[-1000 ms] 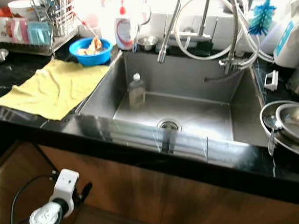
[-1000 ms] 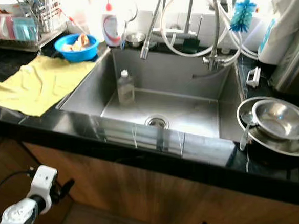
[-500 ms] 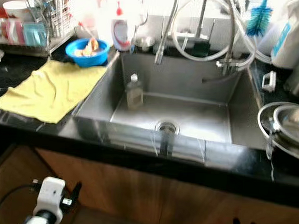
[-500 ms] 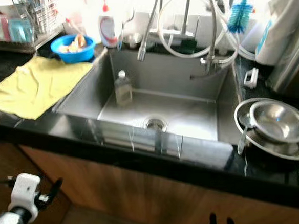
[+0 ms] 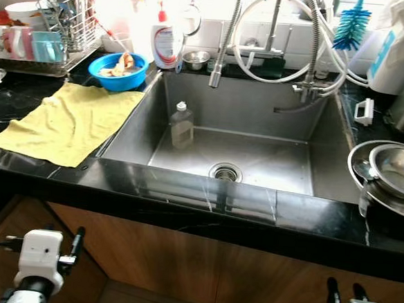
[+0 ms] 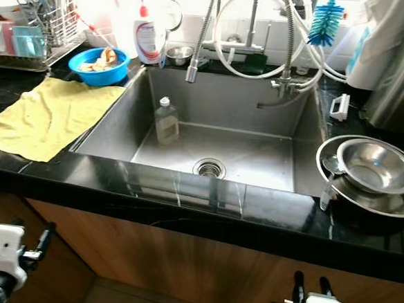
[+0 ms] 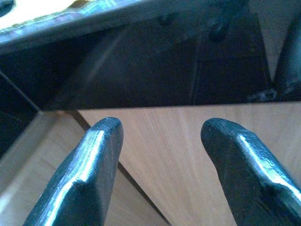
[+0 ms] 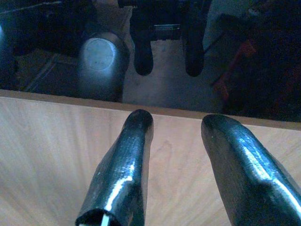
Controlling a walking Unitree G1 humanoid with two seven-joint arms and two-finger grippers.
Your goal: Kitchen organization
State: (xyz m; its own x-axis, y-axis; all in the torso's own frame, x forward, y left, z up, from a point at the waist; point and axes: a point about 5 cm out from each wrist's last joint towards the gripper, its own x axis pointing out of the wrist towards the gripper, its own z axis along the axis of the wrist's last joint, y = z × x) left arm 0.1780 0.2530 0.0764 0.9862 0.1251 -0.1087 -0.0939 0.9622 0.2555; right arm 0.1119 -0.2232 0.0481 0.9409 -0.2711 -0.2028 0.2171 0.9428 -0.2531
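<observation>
Hanging below the black worktop [image 5: 185, 192] edge, left end effector [image 7: 160, 141] and right end effector [image 8: 171, 141] both gape wide, holding nothing, before wooden cabinet fronts [image 6: 201, 262]. One bottle [image 5: 182, 124] stands in the sink [image 5: 257, 155]; one yellow cloth [image 5: 65, 121] and one blue bowl [image 5: 117, 69] sit left, stacked steel bowls [image 6: 370, 170] right.

Dish rack [image 5: 37, 32] cut by left edge. Bowls [image 5: 394, 175] cut by right edge. Window area behind faucet [image 5: 272, 38] glare-washed. Left gripper [image 5: 78, 243], right gripper [image 5: 343, 292]: arms cut by near edge. Blue bowl [image 5: 117, 69] contents unclear.
</observation>
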